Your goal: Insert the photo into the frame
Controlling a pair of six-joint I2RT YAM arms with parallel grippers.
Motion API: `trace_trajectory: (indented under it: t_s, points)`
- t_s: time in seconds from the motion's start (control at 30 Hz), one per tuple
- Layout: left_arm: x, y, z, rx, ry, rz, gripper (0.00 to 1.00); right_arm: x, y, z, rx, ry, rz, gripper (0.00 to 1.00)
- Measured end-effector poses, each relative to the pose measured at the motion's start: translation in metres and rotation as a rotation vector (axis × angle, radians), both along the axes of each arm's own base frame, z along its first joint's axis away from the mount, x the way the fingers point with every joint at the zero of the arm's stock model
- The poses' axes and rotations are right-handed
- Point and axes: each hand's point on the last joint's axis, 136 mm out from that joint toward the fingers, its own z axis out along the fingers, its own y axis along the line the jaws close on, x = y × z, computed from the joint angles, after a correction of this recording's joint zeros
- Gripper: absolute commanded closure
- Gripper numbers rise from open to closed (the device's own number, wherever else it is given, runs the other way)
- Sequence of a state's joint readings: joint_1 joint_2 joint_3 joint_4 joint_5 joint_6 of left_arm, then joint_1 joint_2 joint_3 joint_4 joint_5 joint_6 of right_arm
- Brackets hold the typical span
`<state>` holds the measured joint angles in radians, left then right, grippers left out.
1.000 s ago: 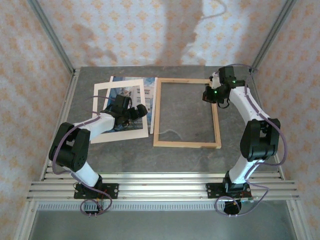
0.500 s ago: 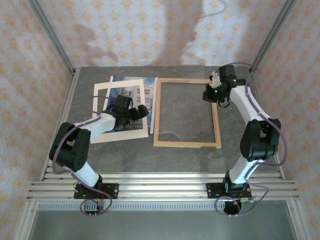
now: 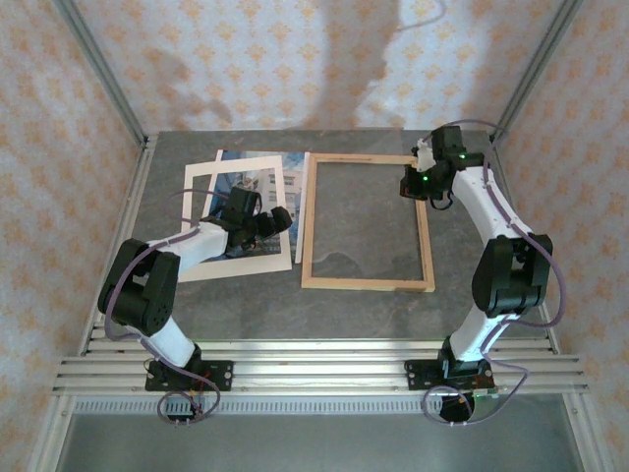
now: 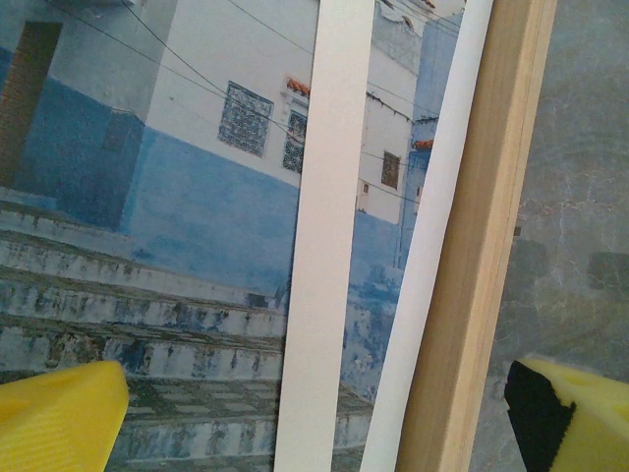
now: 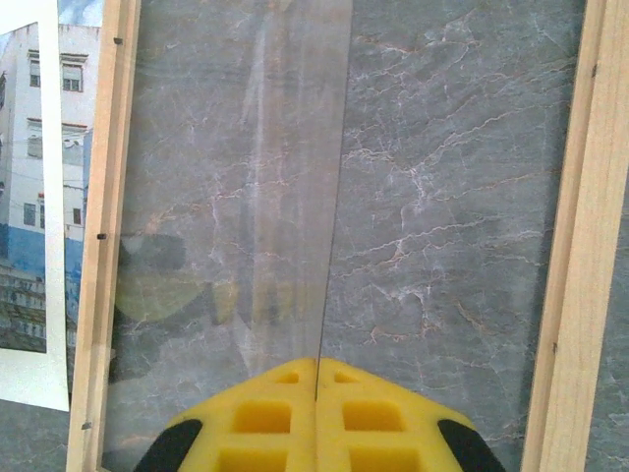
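We are at the start of the job, as far as we can judge: the photo (image 3: 247,184) is not in the frame (image 3: 368,284). The photo lies flat on the left half of the bench (image 3: 491,305), toward its far edge, with the cream mat (image 3: 236,262) lying over it so that the white building and blue steps show through the window and past the mat's far and right sides. The frame lies flat just right of it, about mid-bench, with bare grey stone showing through its opening. In the right wrist view a hazy clear sheet seems to cover the left part of that opening. Our left gripper (image 3: 274,218) hangs low over the photo's right side with its claw released, fingers spread wide and holding nothing. Our right gripper (image 3: 414,187) sits by the frame's far right corner, its claw clenched; whether it pinches the clear sheet's edge, we cannot tell. What is left is nearly everything: get the photo clear of the mat, carry it across the frame's left rail, and lay it square inside.
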<state>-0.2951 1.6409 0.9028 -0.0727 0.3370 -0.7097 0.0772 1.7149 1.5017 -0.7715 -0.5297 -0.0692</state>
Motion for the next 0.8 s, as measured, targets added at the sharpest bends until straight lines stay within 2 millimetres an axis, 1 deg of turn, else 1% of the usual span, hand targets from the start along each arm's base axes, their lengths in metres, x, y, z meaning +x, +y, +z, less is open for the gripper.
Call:
trace_trajectory:
  t_s: [0.8]
  points:
    - [0.0038,-0.0044,0.0045,-0.005,-0.013,-0.007,0.00,0.0004,-0.0042,-0.0015,-0.022,0.001,-0.014,1.00]
